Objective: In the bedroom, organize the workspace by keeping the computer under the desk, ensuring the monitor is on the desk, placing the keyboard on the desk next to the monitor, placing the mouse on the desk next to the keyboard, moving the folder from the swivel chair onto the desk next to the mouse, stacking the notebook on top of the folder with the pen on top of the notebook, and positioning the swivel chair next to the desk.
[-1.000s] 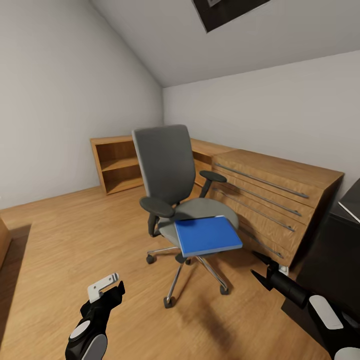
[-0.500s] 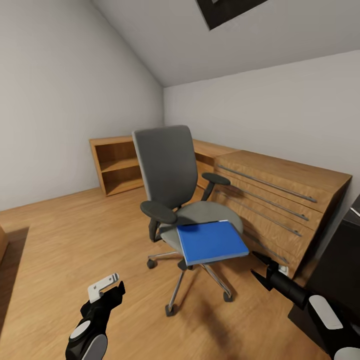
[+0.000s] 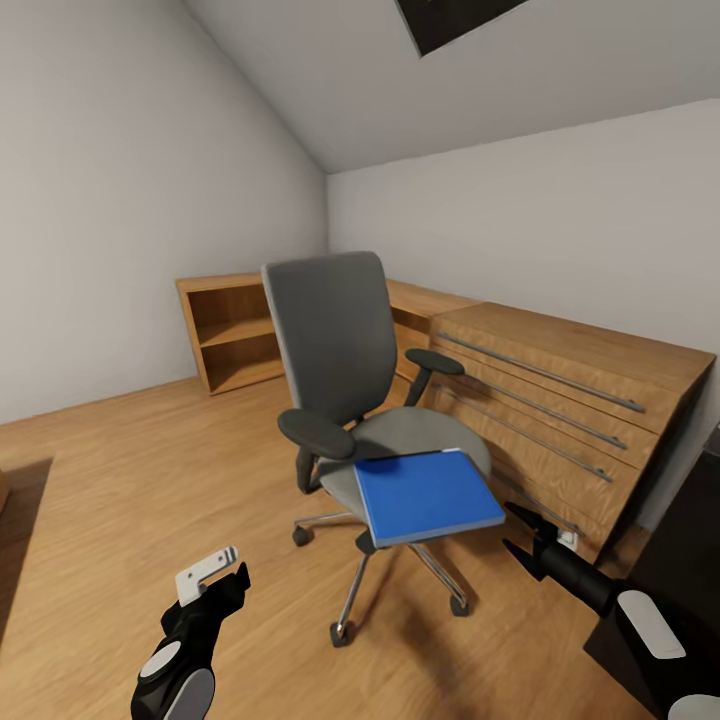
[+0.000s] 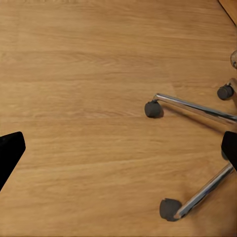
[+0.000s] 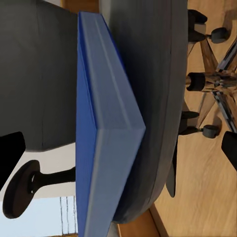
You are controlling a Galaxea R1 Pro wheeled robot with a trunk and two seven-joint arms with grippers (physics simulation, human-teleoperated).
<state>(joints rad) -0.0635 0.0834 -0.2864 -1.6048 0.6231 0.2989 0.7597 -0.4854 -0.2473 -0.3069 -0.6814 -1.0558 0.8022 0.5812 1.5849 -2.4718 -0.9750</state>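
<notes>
The grey swivel chair (image 3: 335,345) stands mid-room on the wood floor, its back toward the far corner. A bright-blue folder (image 3: 428,495) lies flat on the front of its seat, overhanging the edge a little. My right gripper (image 3: 522,535) is open, low and just right of the folder, pointing at it. In the right wrist view the folder's pale edge (image 5: 106,133) and the seat (image 5: 148,89) lie ahead between the spread fingers. My left gripper (image 3: 214,582) hangs open at lower left, over the wood floor left of the chair's chrome legs (image 4: 197,109) and casters. A corner of the black desk (image 3: 690,545) shows at the right edge.
A light-wood drawer chest (image 3: 560,400) with bar handles stands along the right wall just behind the chair. A light-wood shelf unit (image 3: 232,330) sits in the far corner. A dark skylight (image 3: 450,15) is in the sloped ceiling. Open wood floor (image 3: 130,470) lies to the left.
The whole view has shifted: the chair and folder look slightly nearer and the desk has slid toward the right edge. Both grippers keep their places in the picture.
</notes>
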